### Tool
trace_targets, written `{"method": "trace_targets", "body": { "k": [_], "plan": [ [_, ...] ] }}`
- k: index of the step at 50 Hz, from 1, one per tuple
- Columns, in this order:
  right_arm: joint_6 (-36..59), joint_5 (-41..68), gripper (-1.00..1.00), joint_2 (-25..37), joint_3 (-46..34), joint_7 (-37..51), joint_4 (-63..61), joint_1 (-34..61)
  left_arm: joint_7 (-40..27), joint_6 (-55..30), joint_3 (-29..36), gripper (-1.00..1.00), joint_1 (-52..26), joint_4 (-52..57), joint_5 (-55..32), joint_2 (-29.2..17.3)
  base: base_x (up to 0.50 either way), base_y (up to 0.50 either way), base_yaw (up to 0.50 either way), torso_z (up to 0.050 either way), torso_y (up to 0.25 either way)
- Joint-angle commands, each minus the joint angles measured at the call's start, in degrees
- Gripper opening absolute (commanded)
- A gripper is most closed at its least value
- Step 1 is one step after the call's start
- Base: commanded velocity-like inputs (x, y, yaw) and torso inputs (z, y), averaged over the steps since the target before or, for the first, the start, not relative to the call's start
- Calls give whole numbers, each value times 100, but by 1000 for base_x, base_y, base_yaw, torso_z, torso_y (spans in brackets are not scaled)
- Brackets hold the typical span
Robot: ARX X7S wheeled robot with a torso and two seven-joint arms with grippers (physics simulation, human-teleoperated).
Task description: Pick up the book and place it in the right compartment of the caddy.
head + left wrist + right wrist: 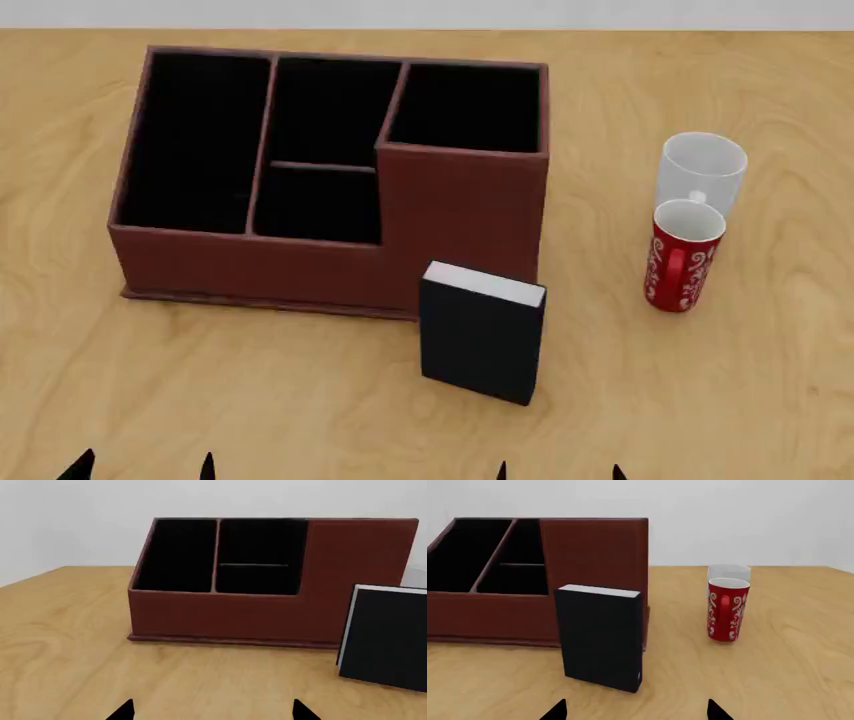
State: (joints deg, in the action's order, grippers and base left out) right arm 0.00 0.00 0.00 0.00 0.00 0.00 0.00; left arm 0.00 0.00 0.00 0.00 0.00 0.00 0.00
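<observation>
Standing upright on the wooden table, the black hardcover book shows its white page edges on top and sits just in front of the reddish-brown caddy, before its tall corner section. That section's square, black-lined right compartment has nothing visible inside. To the right, well apart from the caddy, a red patterned mug stands just in front of a white cup. Both grippers hover low at the table's near edge with their fingertips spread apart: the left gripper faces the caddy's front wall, the right gripper faces the book. Neither touches anything.
</observation>
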Motion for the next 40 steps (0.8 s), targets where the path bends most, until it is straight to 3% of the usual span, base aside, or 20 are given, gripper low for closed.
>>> {"method": "trace_targets", "body": {
  "k": [1, 8, 14, 18, 27, 35, 40],
  "plan": [
    [-2, 63, 100, 63, -85, 85, -3, -3, -81, 20, 82, 100, -4, -22, -70, -70, 0, 0, 0, 0, 0],
    [73, 493, 100, 245, -118, 129, -594, -139, -178, -128, 184, 100, -80, 153, -370, -214, 0, 0, 0, 23, 0],
    [1450, 540, 100, 592, 22, 343, -2426, 34, -201, -1199, 249, 100, -467, 1229, -703, -346, 0, 0, 0, 50, 0],
    [2013, 743, 100, 715, 175, 380, -2979, 382, -369, -1635, 112, 100, -877, 1514, -949, -315, 0, 0, 0, 50, 0],
    [2617, 923, 100, 835, 171, 406, -3122, 1202, -622, -2151, -80, 100, -1548, 1832, -1272, -388, 0, 0, 0, 50, 0],
    [2276, 1115, 100, 963, 182, 149, -2922, 1125, -471, -1749, 128, 100, -1416, 1795, -1197, -581, 126, -108, 0, 50, 0],
    [2268, 1203, 100, 1002, 154, 86, -2942, 1102, -440, -1742, 193, 100, -1286, 2040, -1269, -652, 368, -310, 0, 0, 0]
  ]
}}
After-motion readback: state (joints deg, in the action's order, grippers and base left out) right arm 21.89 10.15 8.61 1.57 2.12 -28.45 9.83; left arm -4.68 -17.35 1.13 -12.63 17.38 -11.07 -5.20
